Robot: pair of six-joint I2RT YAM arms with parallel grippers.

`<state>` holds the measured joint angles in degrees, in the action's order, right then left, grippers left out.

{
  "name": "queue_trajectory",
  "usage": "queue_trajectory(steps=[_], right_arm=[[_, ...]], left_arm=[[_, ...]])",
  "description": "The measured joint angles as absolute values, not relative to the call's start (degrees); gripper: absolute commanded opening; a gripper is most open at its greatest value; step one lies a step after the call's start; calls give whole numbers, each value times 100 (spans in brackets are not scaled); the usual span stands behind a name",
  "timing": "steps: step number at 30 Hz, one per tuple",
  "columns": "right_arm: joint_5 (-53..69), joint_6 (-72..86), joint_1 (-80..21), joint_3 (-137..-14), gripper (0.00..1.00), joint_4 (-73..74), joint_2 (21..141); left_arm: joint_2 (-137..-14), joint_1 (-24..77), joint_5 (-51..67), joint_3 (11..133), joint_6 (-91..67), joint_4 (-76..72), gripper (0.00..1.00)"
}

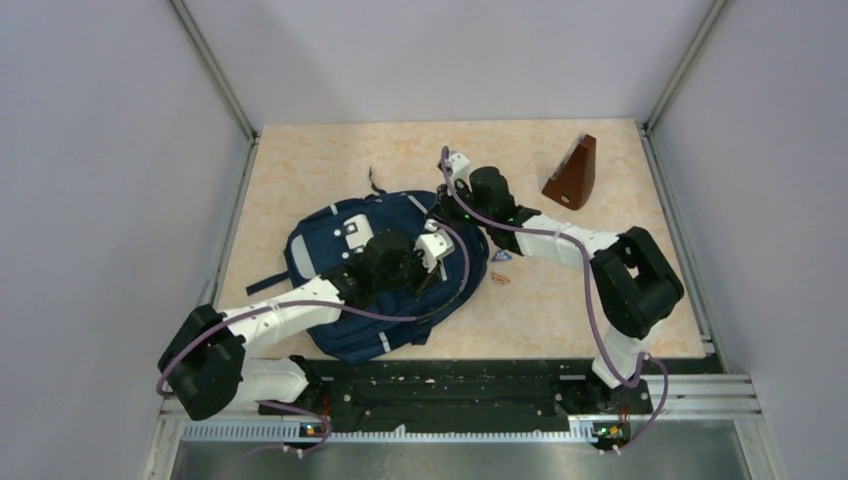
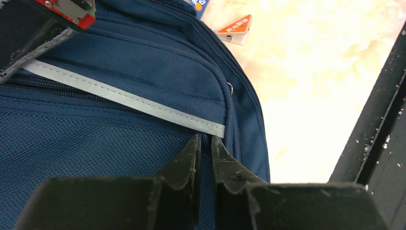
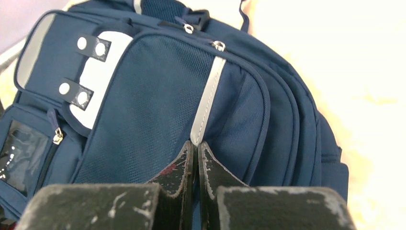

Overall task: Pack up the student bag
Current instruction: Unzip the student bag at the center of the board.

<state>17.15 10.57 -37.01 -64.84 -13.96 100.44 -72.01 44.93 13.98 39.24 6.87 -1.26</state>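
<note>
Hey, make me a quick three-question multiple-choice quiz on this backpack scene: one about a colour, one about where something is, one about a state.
1. What is the main colour of the student bag?
A. red
B. navy blue
C. green

2. Where is the brown wedge?
A. on top of the bag
B. at the table's near left corner
C. on the table, far right, apart from the bag

3. How is the right claw?
A. shut, tips at the lower end of the bag's grey stripe
B. wide open
C. clamped on the wedge

Answers:
1 B: the fabric is navy in every view.
2 C: the top view shows it standing on bare table, clear of the bag.
3 A: the right wrist view shows the jaws pressed together at the stripe's end.
</note>
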Motion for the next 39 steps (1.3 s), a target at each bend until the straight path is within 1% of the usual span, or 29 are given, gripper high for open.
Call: queue_trajectory(steps=[6,7,8,9,12,14,17,20,22,26,30,32,33,34,39], right_arm=[[1568,1044,-3717,-6333,0,-1387,9981],[1538,1041,-3717,-6324,0,-1387,9961],[1518,1039,-3719,-6320,0,-1387,9946],[1468,1017,-3726,-6305,0,-1417,9924],[1238,969,-3726,-6300,2,-1468,9856],[1107,908,-3730,-6300,5,-1463,9817],[851,792,-3734,-6294,7,-1420,9767],[576,676,-3736,-6213,6,-1409,9732],[414,637,-3739,-6139,0,-1415,9719],[248,650,-3739,-6047,0,-1417,9717],[226,770,-3739,-6029,0,-1433,9714],[222,803,-3739,-5994,0,-1470,9714],[220,816,-3739,-5983,4,-1472,9714],[213,829,-3739,-5959,11,-1483,9714],[119,934,-3734,-5929,37,-1415,9714]], left_arm=[[-7000,4595,1356,3802,469,-128,0],[-6930,4604,1356,3787,397,-119,4],[-6842,4626,1317,3780,290,-108,11],[-6766,4639,1323,3782,154,-89,22],[-6558,4814,1223,3817,-360,351,44],[-6534,4884,976,3931,-646,687,54],[-6536,4851,360,4180,-1103,1129,63],[-6539,4744,-148,4447,-1529,1363,65],[-6541,4628,-432,4576,-1804,1378,66],[-6569,4318,-838,4654,-2268,1216,68],[-6899,4036,-1070,4740,-2585,899,76],[-7161,3970,-1188,4880,-2648,845,79],[-7303,3962,-1236,4956,-2659,805,79],[-7437,3962,-1284,5039,-2668,792,80],[-7808,3924,-1457,5387,-2641,770,81]])
